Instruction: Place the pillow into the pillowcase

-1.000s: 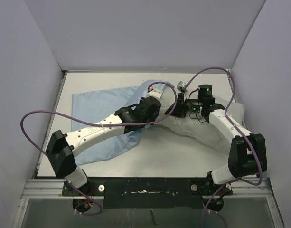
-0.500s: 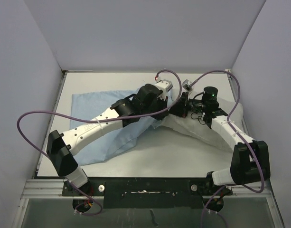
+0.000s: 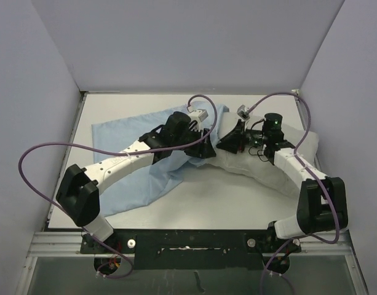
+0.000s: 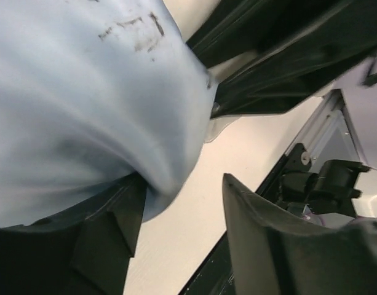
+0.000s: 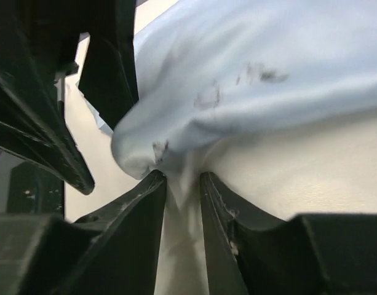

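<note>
Top view: one left gripper [image 3: 203, 150] tip visible above the pillowcase [image 3: 123, 132] edge; pillow [image 3: 253, 175] left end covered by cloth & arms. Left wrist view: pillowcase blurred, cut off top/left, covers part of one finger [image 4: 108, 236]. Right wrist view: cloth blurred, runs off top/right.

I count two pincers, a left pincer [image 4: 179, 184] and a right pincer [image 5: 179, 177]. One pillowcase [image 3: 123, 132] is at the left, one pillow [image 3: 268, 175] under the right, and two purple cables [image 3: 29, 161], one trailing behind each.

pillowcase [image 3: 120, 132] on table [image 3: 237, 203] at left, pillow [image 3: 250, 169] at right, pillowcase edge over pillow's left end
</note>
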